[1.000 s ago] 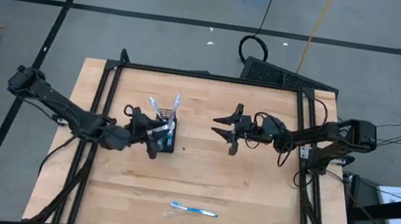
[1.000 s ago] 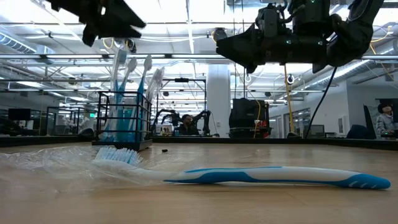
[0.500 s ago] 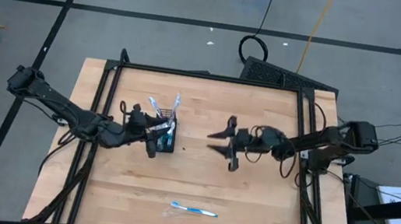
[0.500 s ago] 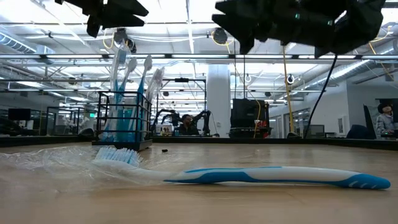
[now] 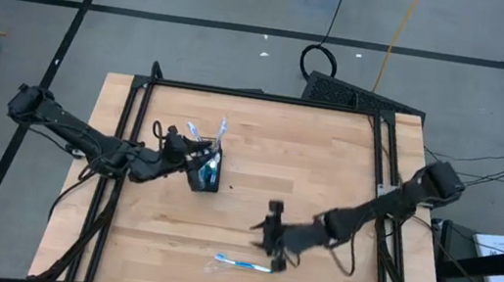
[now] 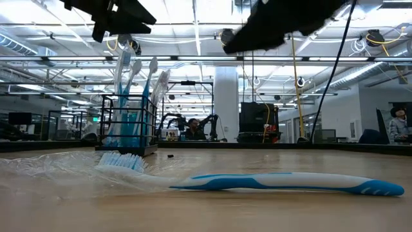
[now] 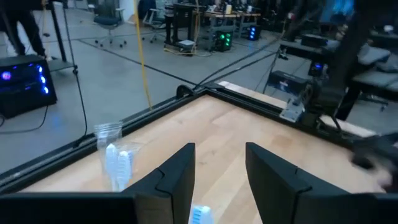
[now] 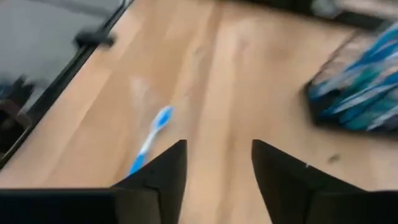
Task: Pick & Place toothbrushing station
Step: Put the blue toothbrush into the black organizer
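Toothbrush [image 5: 243,263] lies flat near counter [image 5: 327,171] front edge: light, slim, slippery; grasp mid-handle. Right end effector [image 5: 269,242] part open, moving toward it; left end effector [image 5: 192,157] open at mesh holder [image 5: 207,176].

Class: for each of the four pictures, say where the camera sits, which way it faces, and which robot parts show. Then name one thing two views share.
High: overhead, facing down; both arms, mesh holder, loose toothbrush.
Low: at tabletop height, facing level across; arms overhead.
Left wrist: on the left arm, facing across the table; its open jaws.
Right wrist: on the right arm, facing down; its open jaws.
Shared: high, low and right wrist show the loose toothbrush.
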`<state>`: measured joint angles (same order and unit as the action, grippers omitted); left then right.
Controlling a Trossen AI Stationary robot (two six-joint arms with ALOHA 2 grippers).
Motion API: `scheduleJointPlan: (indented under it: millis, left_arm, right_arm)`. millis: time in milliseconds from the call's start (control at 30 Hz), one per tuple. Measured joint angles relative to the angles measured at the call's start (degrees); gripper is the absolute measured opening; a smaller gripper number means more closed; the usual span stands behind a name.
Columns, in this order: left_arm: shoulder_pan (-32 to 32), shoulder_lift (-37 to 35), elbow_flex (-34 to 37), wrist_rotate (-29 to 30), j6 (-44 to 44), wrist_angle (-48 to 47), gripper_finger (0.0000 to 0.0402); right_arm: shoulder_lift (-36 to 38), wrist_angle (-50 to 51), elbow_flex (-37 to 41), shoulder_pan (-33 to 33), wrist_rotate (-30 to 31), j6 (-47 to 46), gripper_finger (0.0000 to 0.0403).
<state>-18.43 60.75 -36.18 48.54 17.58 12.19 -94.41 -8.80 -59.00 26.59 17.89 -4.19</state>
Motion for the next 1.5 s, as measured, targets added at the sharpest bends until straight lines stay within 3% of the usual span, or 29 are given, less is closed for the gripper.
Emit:
scheduleJointPlan:
  millis: [267,467,800,1133,1333,1500]
  left_arm:
    - [2.27,0.09,0.0,0.04,2.45,-0.44,0.0145]
    - [3.73,0.1,0.0,0.03,5.59,-2.23,0.0145]
    - [3.84,0.11,0.0,-0.47,5.71,-2.06,0.0145]
    - [3.84,0.09,0.0,-2.06,5.83,-2.04,0.0145]
    - [3.84,0.11,0.0,-2.08,5.42,-1.38,0.0145]
    - [3.84,0.09,0.0,-2.12,5.55,-1.38,0.0145]
  right_arm:
    - [-13.42,8.5,-8.86,4.7,-0.13,-6.65,0.0232]
    - [-20.19,8.31,-11.47,6.17,-1.69,-8.64,0.0233]
    - [-23.37,11.22,-11.76,7.3,-0.95,-13.41,0.0173]
    - [-23.57,17.13,-11.65,6.53,-1.65,-13.26,0.0019]
    - [-23.57,19.86,-11.58,5.73,-0.9,-12.6,0.0012]
    - [-21.24,18.36,-11.47,5.79,3.78,-8.93,0.0011]
